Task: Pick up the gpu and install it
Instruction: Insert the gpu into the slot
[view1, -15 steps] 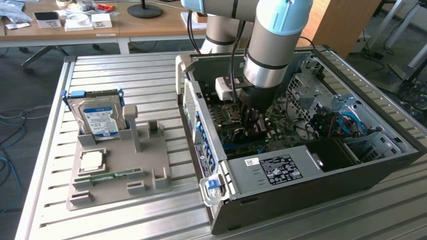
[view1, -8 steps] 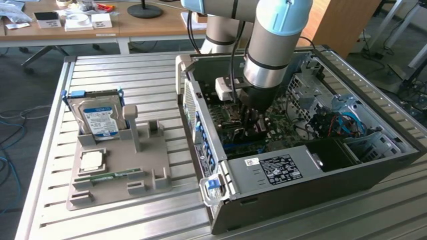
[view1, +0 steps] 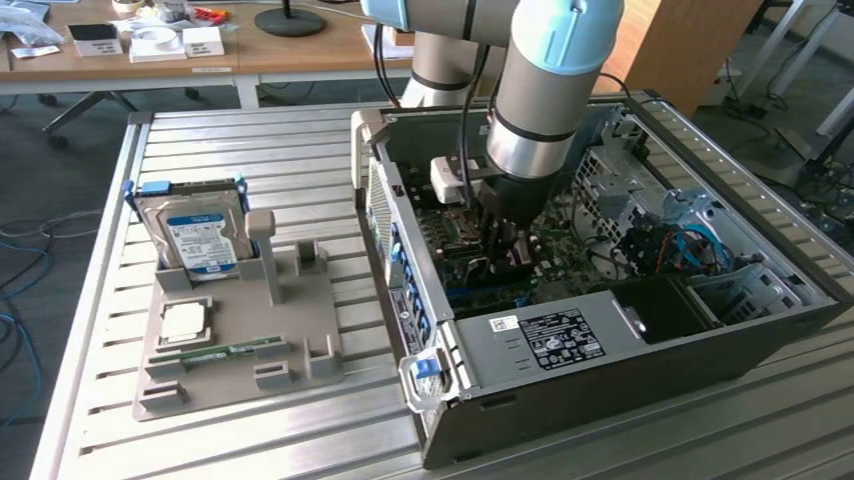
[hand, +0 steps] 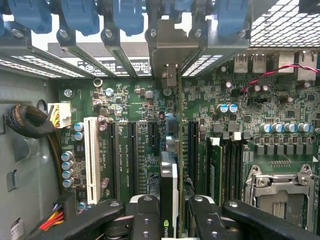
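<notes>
Black gpu (hand: 169, 192) hangs edge-on inside the computer case (view1: 747, 340), clamped by the gripper (hand: 169, 212).
Install step under way: card sits over the motherboard (hand: 150, 125) slots; seating calls for straight alignment.

Exterior high, oblique; wrist close above shared motherboard (hand: 135, 115).

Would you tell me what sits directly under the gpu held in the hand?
Under the gpu lies the green motherboard with its black slots; the slot directly beneath is hidden by the card.

A silver hard drive (view1: 203, 238) stands upright in the grey holder tray (view1: 240, 345).
</notes>
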